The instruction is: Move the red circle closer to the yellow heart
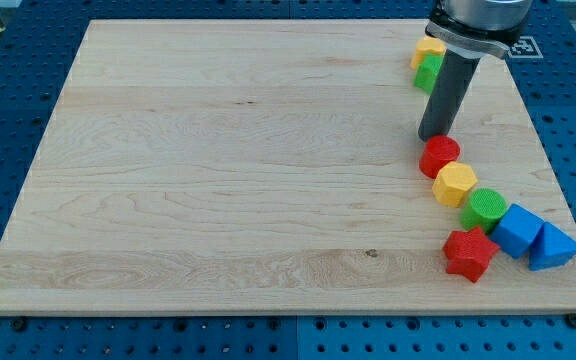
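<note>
The red circle (440, 156) lies on the wooden board at the view's right, at the top of a curved row of blocks. The yellow heart (428, 49) lies near the view's top right, partly hidden behind the rod, with a green block (429, 71) touching it just below. My tip (434, 137) stands just above the red circle, touching or nearly touching its top edge, and between it and the yellow heart.
Below the red circle run a yellow hexagon (455, 185), a green circle (486, 209), a blue cube (517, 230) and a blue triangle (552, 247). A red star (469, 254) lies near the board's bottom right. The board's right edge (558, 170) is close.
</note>
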You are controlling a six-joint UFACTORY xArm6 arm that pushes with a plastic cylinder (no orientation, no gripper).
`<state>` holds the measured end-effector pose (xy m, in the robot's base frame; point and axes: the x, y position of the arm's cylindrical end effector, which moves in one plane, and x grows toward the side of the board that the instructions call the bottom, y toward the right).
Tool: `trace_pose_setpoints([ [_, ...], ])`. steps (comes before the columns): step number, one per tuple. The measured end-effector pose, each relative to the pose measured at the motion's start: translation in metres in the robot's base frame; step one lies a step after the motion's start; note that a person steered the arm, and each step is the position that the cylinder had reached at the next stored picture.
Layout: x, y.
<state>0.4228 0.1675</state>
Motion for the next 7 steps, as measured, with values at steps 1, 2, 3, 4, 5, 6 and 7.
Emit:
trace_pose_setpoints([
  [1, 0.013, 0.000],
  [2, 0.025, 0.001],
  [3, 0.032, 0.002],
  [4, 0.036, 0.002],
  [5, 0.046, 0.002],
  [6, 0.051, 0.002],
  [7, 0.014, -0.009],
])
